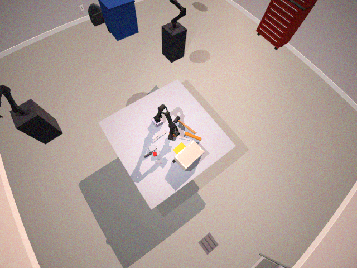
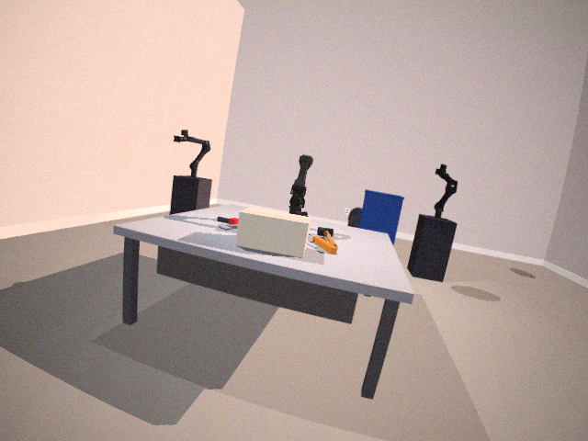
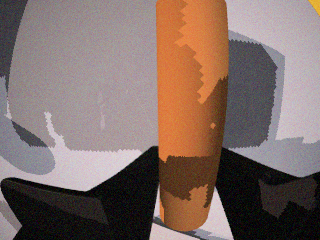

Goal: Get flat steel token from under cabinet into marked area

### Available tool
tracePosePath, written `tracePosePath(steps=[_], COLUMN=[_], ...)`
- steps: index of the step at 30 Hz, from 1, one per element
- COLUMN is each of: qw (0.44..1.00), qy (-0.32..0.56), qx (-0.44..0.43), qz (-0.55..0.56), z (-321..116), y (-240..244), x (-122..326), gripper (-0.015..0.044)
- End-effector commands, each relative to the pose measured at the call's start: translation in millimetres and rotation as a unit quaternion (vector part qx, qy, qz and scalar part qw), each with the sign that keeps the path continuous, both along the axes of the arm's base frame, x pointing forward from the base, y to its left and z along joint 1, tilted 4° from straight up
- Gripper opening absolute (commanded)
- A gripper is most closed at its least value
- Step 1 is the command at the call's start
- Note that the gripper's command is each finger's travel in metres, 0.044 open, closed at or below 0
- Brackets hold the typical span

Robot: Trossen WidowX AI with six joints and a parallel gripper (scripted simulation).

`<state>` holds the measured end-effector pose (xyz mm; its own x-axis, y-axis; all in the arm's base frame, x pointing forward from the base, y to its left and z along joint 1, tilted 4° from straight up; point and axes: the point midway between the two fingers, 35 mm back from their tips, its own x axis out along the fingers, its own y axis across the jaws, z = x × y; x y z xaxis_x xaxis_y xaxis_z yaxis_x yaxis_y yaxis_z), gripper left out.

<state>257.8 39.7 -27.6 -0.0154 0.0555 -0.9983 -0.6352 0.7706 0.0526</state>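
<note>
The cream cabinet (image 1: 188, 156) (image 2: 273, 232) stands on the table. The yellow marked area (image 1: 179, 148) lies in front of it; a yellow corner also shows at the top right of the wrist view. My gripper (image 3: 189, 172) is shut on an orange handle (image 3: 192, 110), which stands between the two black fingers and points up the wrist view. In the top view the gripper is on the arm's side of the yellow area, and a thin pale rod shows near it. The handle's far end is out of the wrist view. The steel token is not visible in any view.
A black-headed hammer (image 1: 186, 126) and an orange bar (image 1: 193, 136) (image 2: 325, 244) lie beside the arm. A dark-handled tool (image 1: 148, 154), a red block (image 1: 154, 153) (image 2: 232, 220) and pale strips (image 1: 159, 135) lie on the other side. A small black piece (image 1: 173, 161) is beside the cabinet.
</note>
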Motion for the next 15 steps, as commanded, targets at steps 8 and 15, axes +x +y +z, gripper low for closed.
tracePosePath(steps=[8,15], qw=[1.0,1.0], qy=[-0.001,-0.001], qx=[0.001,0.002], qz=[0.002,0.002], z=[1,2], y=[10,17], x=[-3,-6], gripper=[0.0,0.0])
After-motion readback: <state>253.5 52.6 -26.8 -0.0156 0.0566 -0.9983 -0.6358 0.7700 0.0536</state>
